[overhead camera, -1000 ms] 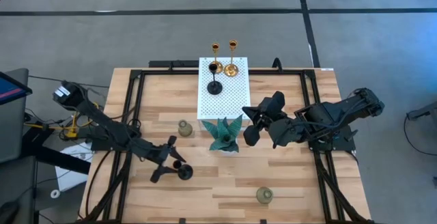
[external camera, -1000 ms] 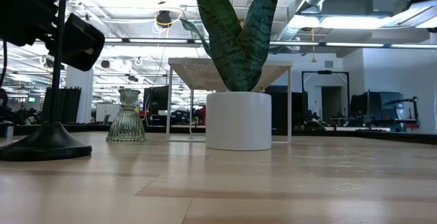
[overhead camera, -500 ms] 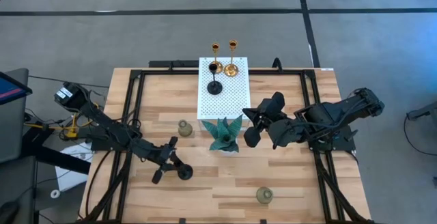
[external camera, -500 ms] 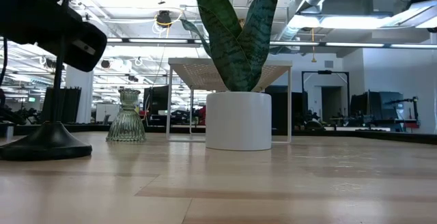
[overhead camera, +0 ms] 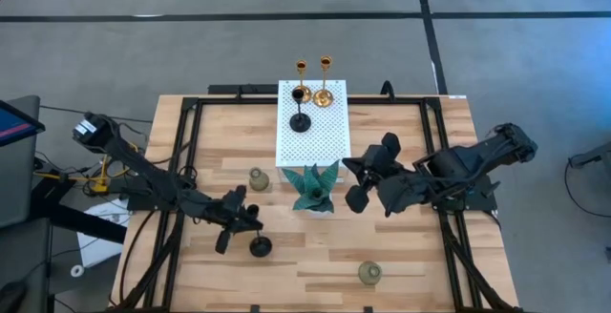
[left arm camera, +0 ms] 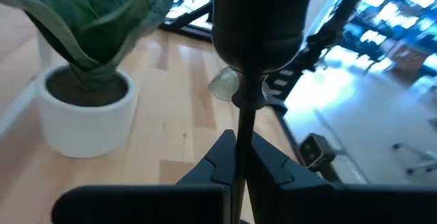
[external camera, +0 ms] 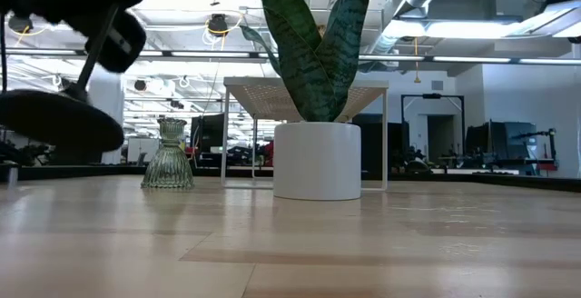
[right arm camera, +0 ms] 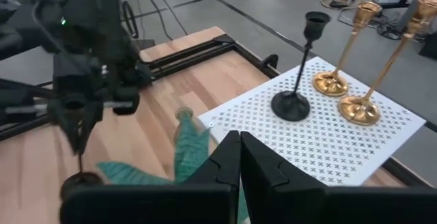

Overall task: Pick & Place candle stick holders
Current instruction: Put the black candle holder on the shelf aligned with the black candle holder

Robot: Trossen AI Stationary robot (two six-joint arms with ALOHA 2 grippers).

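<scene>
Left hand (overhead camera: 232,220) was clamped on the stem of a black candle stick holder (overhead camera: 259,246), lifted tilted off the counter (overhead camera: 410,265) near-left. Three holders stood on the white perforated board (overhead camera: 320,136) far-centre; two grey-green glass ones (overhead camera: 258,178) (overhead camera: 369,273) remained to move. Right hand (overhead camera: 358,181) waited beside the teal ornament (overhead camera: 312,186), fingers closed on nothing.

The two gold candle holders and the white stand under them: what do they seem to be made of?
The gold candle holders look like polished metal, perhaps brass: they are shiny with bright highlights. The white stand looks like painted perforated sheet, probably metal: it is matt with a regular pattern of small holes.
</scene>
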